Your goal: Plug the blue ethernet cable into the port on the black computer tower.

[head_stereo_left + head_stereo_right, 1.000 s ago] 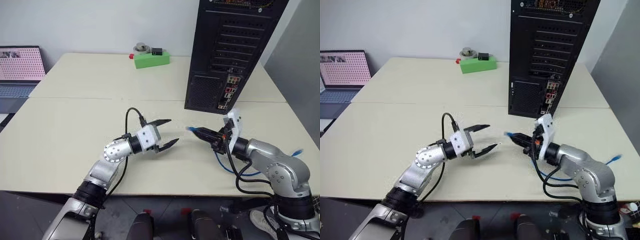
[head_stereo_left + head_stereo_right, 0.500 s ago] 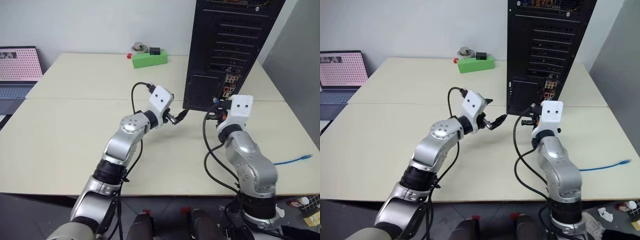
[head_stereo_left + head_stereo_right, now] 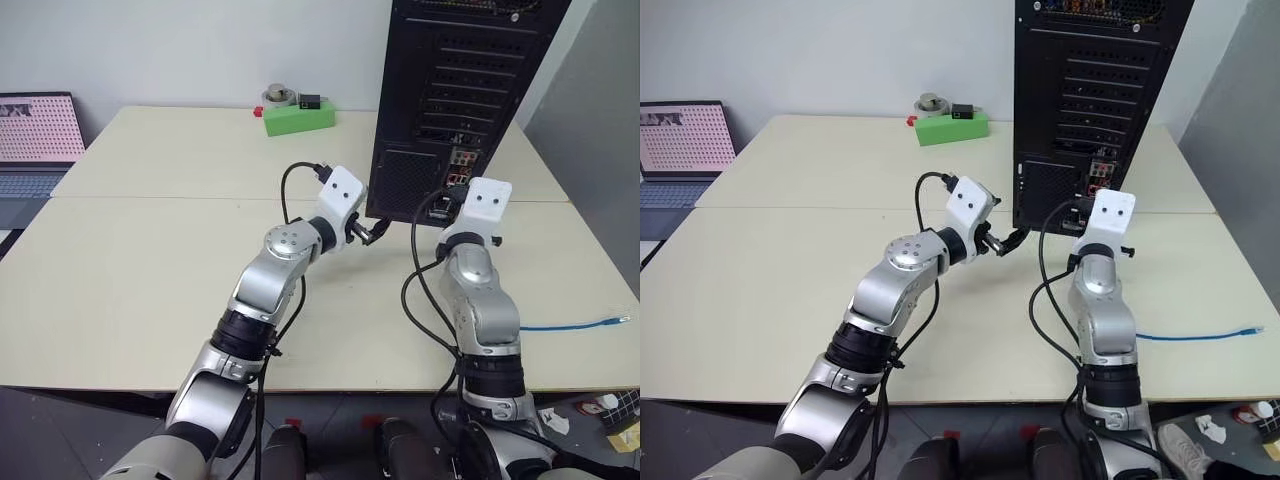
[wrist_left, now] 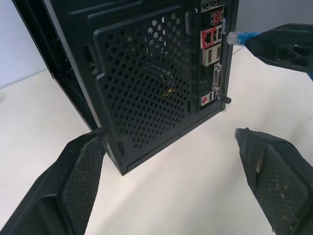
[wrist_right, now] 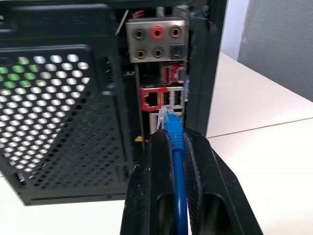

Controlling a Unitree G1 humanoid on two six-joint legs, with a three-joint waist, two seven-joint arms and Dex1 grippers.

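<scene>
The black computer tower (image 3: pixel 450 90) stands upright at the table's far right, its socket strip (image 5: pixel 161 93) facing me. My right gripper (image 5: pixel 175 137) is shut on the blue ethernet cable (image 5: pixel 176 161), just behind its clear-blue plug (image 5: pixel 166 117). The plug points level at the strip, a little below and right of the red-framed port (image 5: pixel 151 99). In the left wrist view a small gap separates the plug (image 4: pixel 238 35) from the sockets. The cable's slack (image 3: pixel 570 324) lies on the table toward its right edge. My left gripper (image 3: pixel 372 232) hangs open and empty before the tower's mesh vent (image 4: pixel 146 83).
A green box (image 3: pixel 298 117) carrying small items sits at the table's far edge, left of the tower. A laptop (image 3: pixel 35 135) stands off the table's left side. A grey panel (image 3: pixel 600 150) rises right of the tower.
Both arms have risen and reached forward to the tower. My right gripper swung from pointing left to facing the socket strip with the plug. My left gripper shifted right toward the vent.
</scene>
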